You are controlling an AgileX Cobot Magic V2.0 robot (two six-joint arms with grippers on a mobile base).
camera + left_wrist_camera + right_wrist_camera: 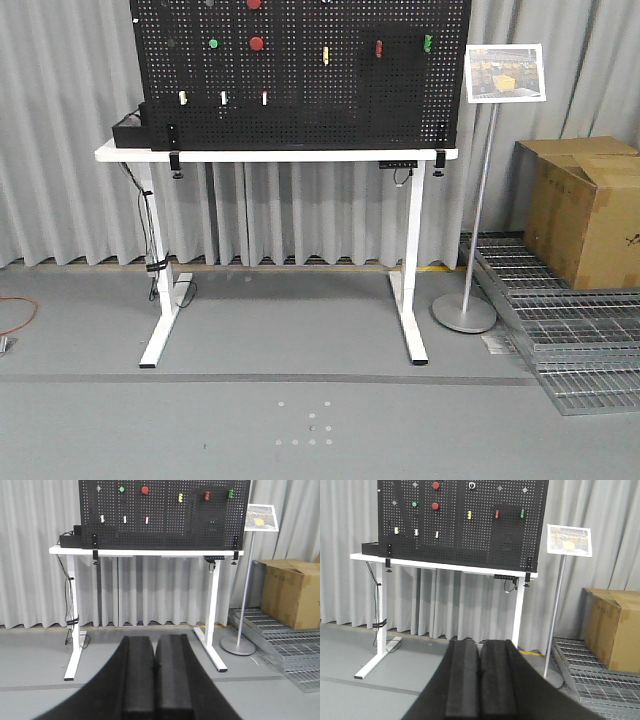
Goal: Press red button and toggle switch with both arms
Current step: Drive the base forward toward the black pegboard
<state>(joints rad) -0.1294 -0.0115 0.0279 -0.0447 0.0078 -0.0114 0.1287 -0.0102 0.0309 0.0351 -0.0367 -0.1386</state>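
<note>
Along the frame's top edge, red button and toggle switch: rigid, I judge; push dome centre, lever stub. Left gripper, right gripper: jaws pressed together.

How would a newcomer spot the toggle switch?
Look at the black pegboard standing on the white table. Near its top edge, straight above the pale yellow tab, sits the toggle switch, the only round black part with a silver-white ring.

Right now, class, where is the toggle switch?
In the right wrist view, the toggle switch sits midway along the pegboard's top edge, straight above the yellow tab.
</note>
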